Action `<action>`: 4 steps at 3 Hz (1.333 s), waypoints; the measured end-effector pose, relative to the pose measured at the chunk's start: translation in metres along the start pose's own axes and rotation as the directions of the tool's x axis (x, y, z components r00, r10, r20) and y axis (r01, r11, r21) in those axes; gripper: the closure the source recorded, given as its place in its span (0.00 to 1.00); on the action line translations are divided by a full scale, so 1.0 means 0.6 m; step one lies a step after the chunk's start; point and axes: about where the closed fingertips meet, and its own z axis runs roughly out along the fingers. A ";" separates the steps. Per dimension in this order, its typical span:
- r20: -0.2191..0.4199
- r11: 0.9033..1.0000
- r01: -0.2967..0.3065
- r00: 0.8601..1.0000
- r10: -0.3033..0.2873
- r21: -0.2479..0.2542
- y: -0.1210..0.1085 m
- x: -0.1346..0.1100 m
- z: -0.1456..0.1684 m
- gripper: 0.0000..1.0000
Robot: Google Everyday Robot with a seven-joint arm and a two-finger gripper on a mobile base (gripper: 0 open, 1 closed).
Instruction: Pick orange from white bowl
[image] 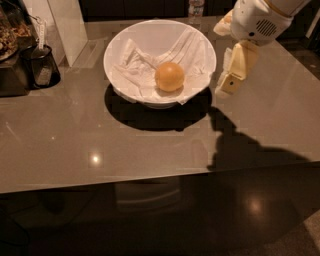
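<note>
The orange [169, 76] is round and orange-yellow and lies in the middle of the white bowl [114, 46], on crumpled white paper napkin. The bowl stands on the glossy grey table at centre back. My gripper [231, 74], pale yellow under a white wrist housing, hangs just right of the bowl's right rim, outside the bowl and above the table. It holds nothing that I can see. The orange is to its left and a little lower.
A small dark cup [42, 67] and a dark tray of clutter stand at the left edge. A white upright panel [67, 27] is behind the bowl on the left. A bottle [195, 9] stands at the back. The table's front edge [150, 181] drops to dark floor.
</note>
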 end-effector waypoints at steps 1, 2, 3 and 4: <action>0.087 0.999 -0.029 0.996 0.031 -0.024 -0.057 -0.003 0.037 0.00; 0.158 0.995 -0.064 0.985 0.076 -0.077 -0.094 -0.010 0.084 0.00; 0.201 0.989 -0.079 0.974 0.103 -0.128 -0.118 -0.027 0.125 0.00; 0.205 0.989 -0.079 0.973 0.105 -0.127 -0.122 -0.027 0.129 0.00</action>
